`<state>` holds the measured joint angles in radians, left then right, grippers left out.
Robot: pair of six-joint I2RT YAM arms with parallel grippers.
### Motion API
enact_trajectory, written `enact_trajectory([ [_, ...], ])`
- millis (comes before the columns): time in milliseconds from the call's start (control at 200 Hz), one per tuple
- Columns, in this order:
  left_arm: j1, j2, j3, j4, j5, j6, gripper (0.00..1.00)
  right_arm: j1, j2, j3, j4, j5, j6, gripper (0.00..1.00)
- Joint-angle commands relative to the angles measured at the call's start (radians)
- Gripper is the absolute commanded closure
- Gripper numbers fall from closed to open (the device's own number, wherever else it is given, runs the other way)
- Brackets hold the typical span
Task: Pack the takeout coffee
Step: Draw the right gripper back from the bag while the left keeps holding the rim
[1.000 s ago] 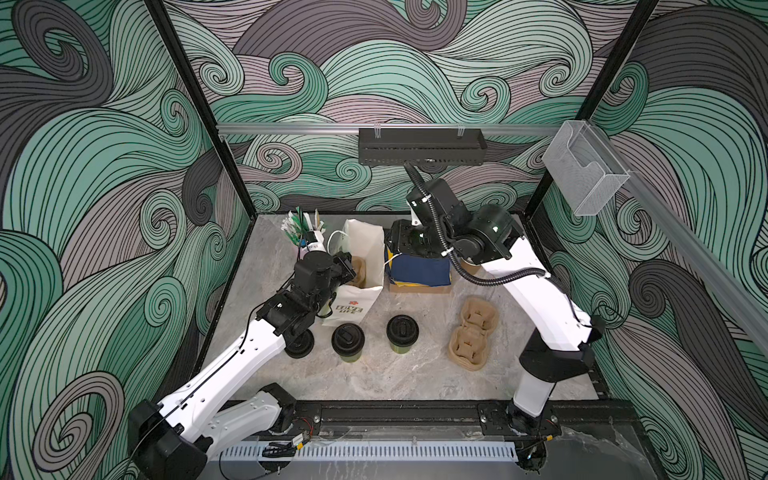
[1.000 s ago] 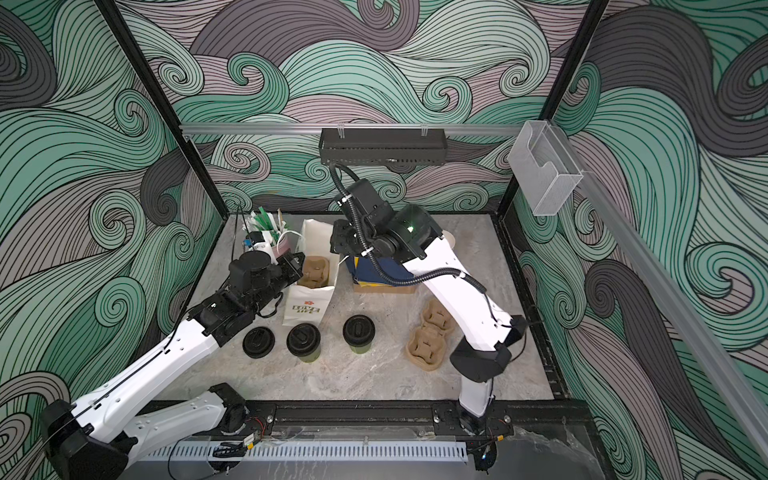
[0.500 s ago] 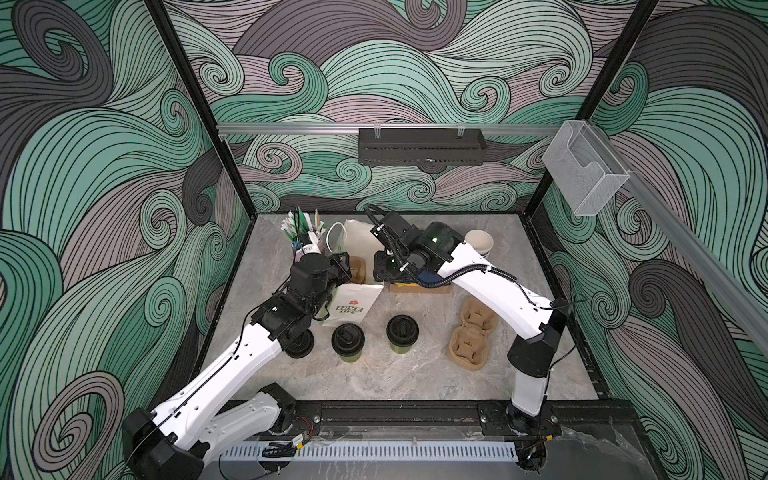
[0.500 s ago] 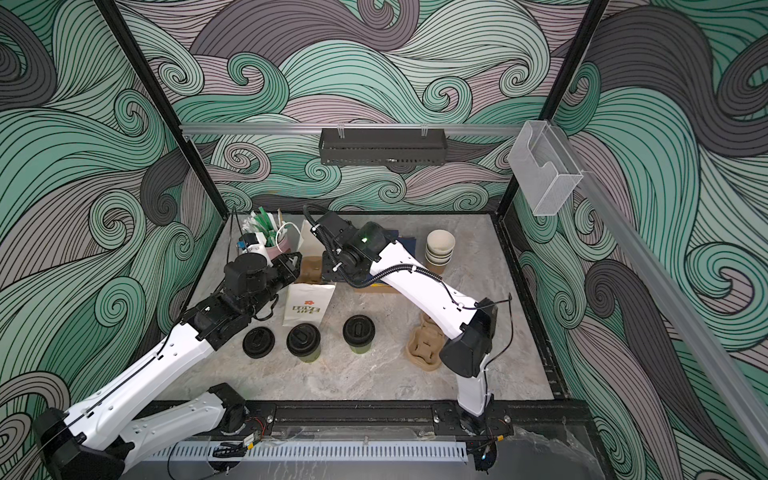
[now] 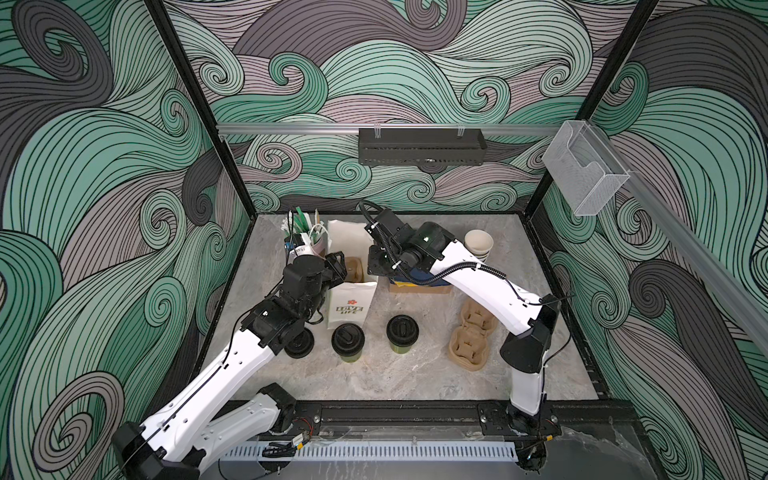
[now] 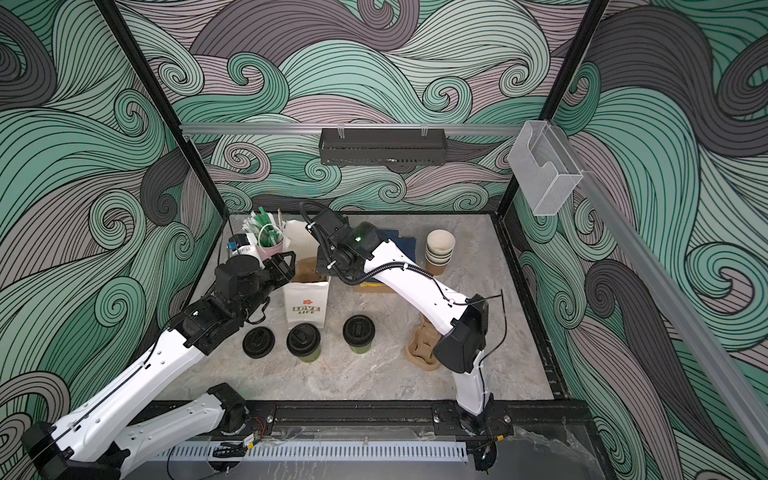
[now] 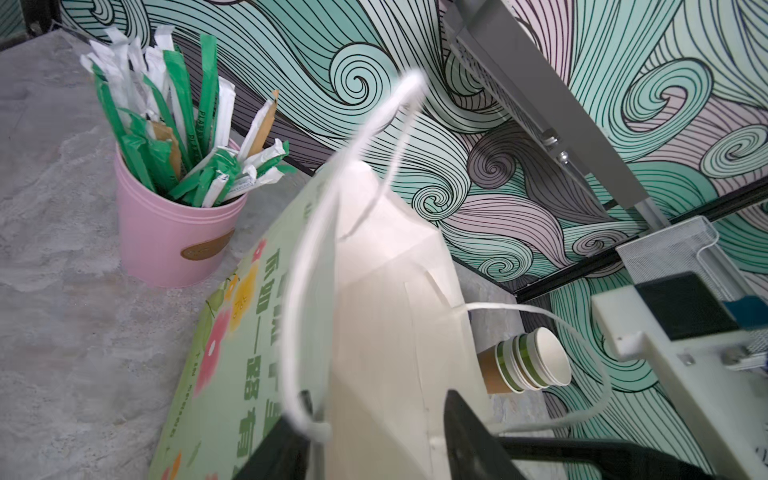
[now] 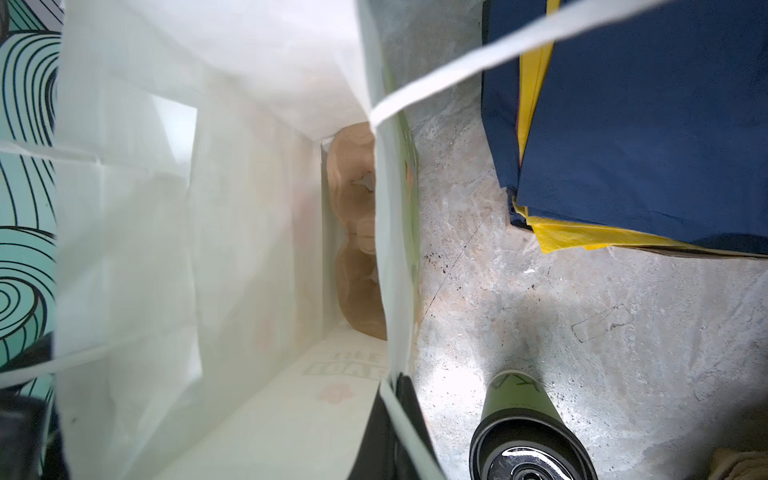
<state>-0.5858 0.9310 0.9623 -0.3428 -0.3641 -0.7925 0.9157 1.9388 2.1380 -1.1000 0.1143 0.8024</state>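
Observation:
Both takeout coffee cups, olive green with black lids, stand on the table in both top views [image 5: 348, 341] [image 5: 402, 331] [image 6: 303, 341] [image 6: 358, 332]. Behind them a white paper bag [image 5: 351, 297] stands with its mouth open and a brown cup carrier [image 8: 357, 249] inside. My right gripper [image 5: 376, 266] is shut on the bag's right wall [image 8: 390, 291], with one cup [image 8: 523, 424] close by. My left gripper [image 7: 374, 449] is open at the bag's left side [image 7: 374, 311], its fingers apart with the bag's end between them. The white handle [image 7: 332, 208] rests against one finger.
A loose black lid [image 5: 299, 343] lies left of the cups. A pink pot of straws [image 7: 174, 241] stands behind the bag, with stacked lidless cups [image 5: 478, 245] at the back right. Blue and yellow napkins [image 8: 623, 145] lie beside the bag, and spare brown carriers [image 5: 469, 340] to the right.
My right arm swung down from above the napkins to the bag's right wall and shut on it. My left gripper opened and let go of the bag's left side.

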Motion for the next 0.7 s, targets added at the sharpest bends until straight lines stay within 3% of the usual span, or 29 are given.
enact_trajectory([
  [0, -0.002, -0.017, 0.082, -0.137, -0.026, 0.039, 0.41, -0.003, 0.013, 0.048, 0.003, 0.059, -0.043, 1.0],
  [295, 0.004, -0.051, 0.125, -0.288, 0.007, -0.033, 0.33, -0.028, -0.018, 0.033, -0.018, 0.074, -0.155, 1.0],
  [605, 0.007, -0.077, 0.146, -0.362, 0.071, -0.058, 0.29, -0.058, -0.076, -0.085, -0.018, 0.004, -0.166, 1.0],
  [695, 0.012, -0.07, 0.165, -0.371, 0.085, -0.049, 0.27, -0.058, -0.088, -0.081, -0.017, 0.003, -0.166, 0.83],
])
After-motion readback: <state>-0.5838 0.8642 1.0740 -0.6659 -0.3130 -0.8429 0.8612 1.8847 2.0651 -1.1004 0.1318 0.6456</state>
